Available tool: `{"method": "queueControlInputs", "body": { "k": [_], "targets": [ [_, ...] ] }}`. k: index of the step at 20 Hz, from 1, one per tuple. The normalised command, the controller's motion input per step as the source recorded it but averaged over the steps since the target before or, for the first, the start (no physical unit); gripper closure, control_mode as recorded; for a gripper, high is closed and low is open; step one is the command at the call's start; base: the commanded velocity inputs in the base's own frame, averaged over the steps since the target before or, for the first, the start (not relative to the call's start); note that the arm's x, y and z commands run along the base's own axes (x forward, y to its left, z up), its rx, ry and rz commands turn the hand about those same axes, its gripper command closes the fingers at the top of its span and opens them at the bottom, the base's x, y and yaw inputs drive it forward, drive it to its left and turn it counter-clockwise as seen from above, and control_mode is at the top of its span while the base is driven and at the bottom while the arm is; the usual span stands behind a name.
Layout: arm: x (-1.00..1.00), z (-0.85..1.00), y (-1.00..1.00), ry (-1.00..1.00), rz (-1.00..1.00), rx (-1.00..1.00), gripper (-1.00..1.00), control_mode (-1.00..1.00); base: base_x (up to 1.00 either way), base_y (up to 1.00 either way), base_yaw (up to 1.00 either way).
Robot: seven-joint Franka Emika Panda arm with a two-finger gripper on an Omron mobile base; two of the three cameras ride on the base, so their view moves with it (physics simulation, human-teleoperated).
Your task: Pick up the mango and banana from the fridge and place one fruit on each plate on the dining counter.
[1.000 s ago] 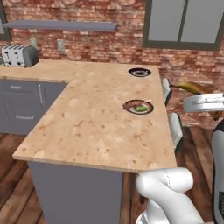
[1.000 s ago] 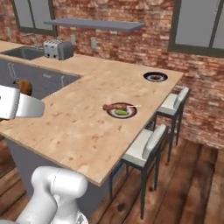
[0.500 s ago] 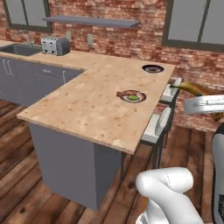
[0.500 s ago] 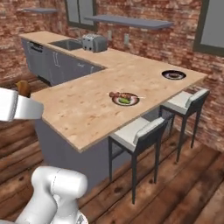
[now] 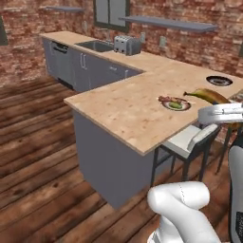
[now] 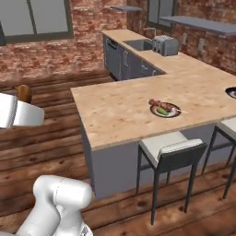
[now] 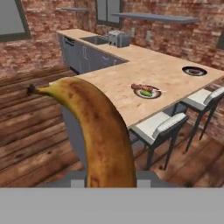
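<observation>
My gripper is shut on the banana, a brown-mottled yellow fruit that rises up the middle of the hand view, its dark stem tip to the upper left. In the left base view the banana sticks out above the white hand. On the dining counter the near plate carries the small yellow-green mango beside a reddish-brown skewer. The far plate sits close to the counter's far end. Both plates lie well ahead of the gripper, across open floor.
Two grey stools stand along the counter's right side. A toaster and a sink are on the wooden worktop over grey drawers at the back. Wooden floor spreads out before the counter's grey base.
The whole picture has shifted as the base moved: the counter's near corner now faces me and the plates sit farther right. The banana stays in the gripper.
</observation>
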Motion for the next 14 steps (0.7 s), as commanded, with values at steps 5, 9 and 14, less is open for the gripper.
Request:
{"method": "queueControlInputs", "body": {
  "k": [5, 9, 14],
  "targets": [
    [0.0, 0.0, 0.0, 0.0, 0.0, 0.0, 1.0, 1.0, -0.12, -0.8, 0.66],
    [0.0, 0.0, 0.0, 0.0, 0.0, 0.0, 1.0, 1.0, 0.0, -1.0, 0.37],
    [0.0, 0.0, 0.0, 0.0, 0.0, 0.0, 1.0, 1.0, 0.0, -1.0, 0.37]
  ]
}}
